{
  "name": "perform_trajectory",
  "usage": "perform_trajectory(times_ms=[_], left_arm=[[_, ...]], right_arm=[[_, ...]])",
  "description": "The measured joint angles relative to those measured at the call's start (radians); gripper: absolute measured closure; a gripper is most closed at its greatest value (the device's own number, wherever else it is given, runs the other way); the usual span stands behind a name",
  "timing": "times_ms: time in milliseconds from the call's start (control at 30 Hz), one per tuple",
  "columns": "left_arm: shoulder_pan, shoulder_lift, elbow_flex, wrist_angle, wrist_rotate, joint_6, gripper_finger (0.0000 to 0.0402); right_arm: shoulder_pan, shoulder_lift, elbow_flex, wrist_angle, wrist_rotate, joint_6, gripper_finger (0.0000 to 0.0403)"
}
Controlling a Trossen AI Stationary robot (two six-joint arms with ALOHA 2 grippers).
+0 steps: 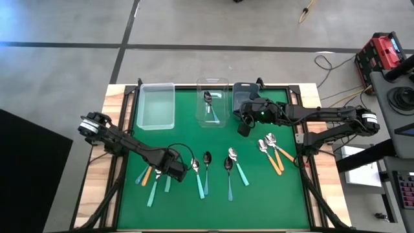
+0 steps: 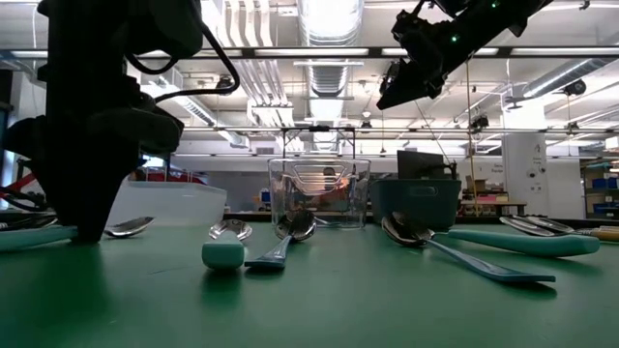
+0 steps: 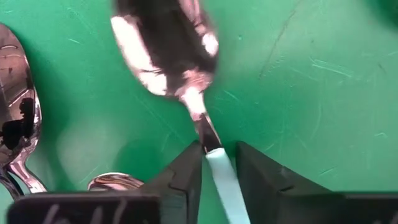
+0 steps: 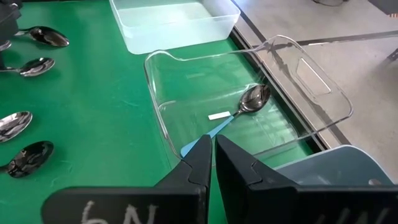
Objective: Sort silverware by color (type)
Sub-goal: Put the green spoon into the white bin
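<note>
Several spoons lie flat on the green mat [image 1: 259, 194], in loose groups at the left [image 1: 155, 182], middle [image 1: 229, 173] and right [image 1: 273, 154]. My left gripper [image 3: 219, 168] points down at the left group, low over the mat. Its fingers stand narrowly apart on either side of a mint-handled spoon [image 3: 168, 50], where the metal neck meets the handle. One blue-handled spoon [image 4: 249, 102] lies in the clear bin [image 1: 212, 102]. My right gripper [image 4: 212, 155] hangs shut and empty above the mat beside the bins [image 1: 246, 126]. My left gripper comes from above, its fingers [image 3: 186, 174] across the mint handle's bowl end [image 3: 217, 171]. The handle lies in the narrow gap between them, and the spoon rests flat on the mat. Whether the fingers touch the handle, I cannot tell.
A translucent white bin [image 1: 156, 105] stands at the far left and a grey bin [image 1: 244, 96] to the right of the clear one. Two more spoon bowls [image 3: 15, 112] lie close beside my left gripper. Bare mat lies along the near edge.
</note>
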Motion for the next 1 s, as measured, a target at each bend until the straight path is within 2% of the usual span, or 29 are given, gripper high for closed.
perform_trajectory(times_ms=[233,600,800,1000], left_arm=[[0.0,-0.007,-0.001,0.003,-0.018,0.007,0.0384],[0.027,-0.12,-0.007,-0.027,-0.046,0.045,0.0384],[0.077,-0.238,-0.006,-0.087,-0.084,0.092,0.0384],[0.173,-0.399,-0.005,-0.143,-0.18,0.172,0.0384]], right_arm=[[0.0,0.0,0.0,0.0,0.0,0.0,0.039],[0.0,0.0,-0.003,-0.001,0.0,0.003,0.039],[0.0,0.0,-0.01,-0.002,0.0,0.003,0.039],[0.0,0.0,-0.011,-0.001,0.0,0.003,0.039]])
